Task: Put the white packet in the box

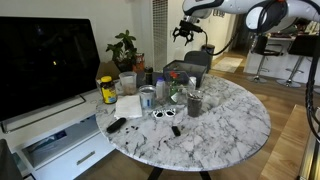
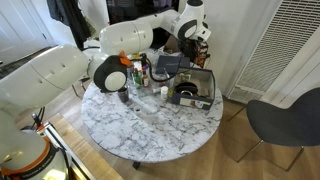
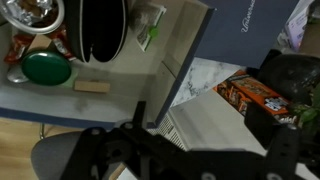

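My gripper [image 1: 185,33] hangs high above the far side of the round marble table; it also shows in an exterior view [image 2: 198,36]. In the wrist view the dark fingers [image 3: 200,135] are open and empty, with the white wall [image 3: 205,118] beyond them and a separate orange printed package beside it. The box [image 1: 186,70] is low and dark grey and stands on the table below the gripper. It also shows in an exterior view [image 2: 207,92] and in the wrist view [image 3: 185,40]. It holds an open black case [image 3: 100,30] and a green lid [image 3: 47,68].
A yellow-lidded jar [image 1: 107,90], a flat white sheet [image 1: 128,106], cups and a dark glass [image 1: 194,103] crowd the table near the box. A black screen [image 1: 45,60] and white drawer cabinet [image 1: 60,140] stand beside it. A grey chair [image 2: 285,120] is nearby.
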### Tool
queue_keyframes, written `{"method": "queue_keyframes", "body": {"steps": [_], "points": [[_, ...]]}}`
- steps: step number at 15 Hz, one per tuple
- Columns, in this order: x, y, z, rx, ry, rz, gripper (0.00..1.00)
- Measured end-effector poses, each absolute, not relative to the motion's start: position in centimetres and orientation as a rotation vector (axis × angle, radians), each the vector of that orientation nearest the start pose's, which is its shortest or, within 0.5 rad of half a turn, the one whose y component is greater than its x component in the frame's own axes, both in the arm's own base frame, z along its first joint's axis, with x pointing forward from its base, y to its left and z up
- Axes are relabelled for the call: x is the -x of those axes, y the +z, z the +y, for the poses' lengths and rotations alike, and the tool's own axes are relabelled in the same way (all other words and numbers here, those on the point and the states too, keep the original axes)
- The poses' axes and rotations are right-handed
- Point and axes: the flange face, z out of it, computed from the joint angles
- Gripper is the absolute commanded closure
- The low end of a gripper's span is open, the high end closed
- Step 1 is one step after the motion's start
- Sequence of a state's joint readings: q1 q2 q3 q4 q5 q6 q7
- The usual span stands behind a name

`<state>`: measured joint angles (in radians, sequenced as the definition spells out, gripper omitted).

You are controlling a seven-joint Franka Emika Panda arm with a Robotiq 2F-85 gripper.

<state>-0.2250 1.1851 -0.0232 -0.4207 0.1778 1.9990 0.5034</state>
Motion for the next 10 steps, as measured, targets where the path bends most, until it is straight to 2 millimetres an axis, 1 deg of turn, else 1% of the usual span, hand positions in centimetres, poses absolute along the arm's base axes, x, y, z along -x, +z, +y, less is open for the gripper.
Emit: {"method": "queue_keyframes", "body": {"steps": [2,3,5,8,10], "points": [[-79.8,41.4,-20.0,2.738,-0.489,0.947,0.0],[-79.0,42.7,-20.5,2.767,-0.459,0.878,0.01],[-77.7,44.8,-20.9,2.814,-0.389,0.739,0.0],[-76.4,46.5,-20.4,2.858,-0.293,0.52,0.0],[-76.1,46.9,-20.1,2.866,-0.278,0.444,0.0]]}}
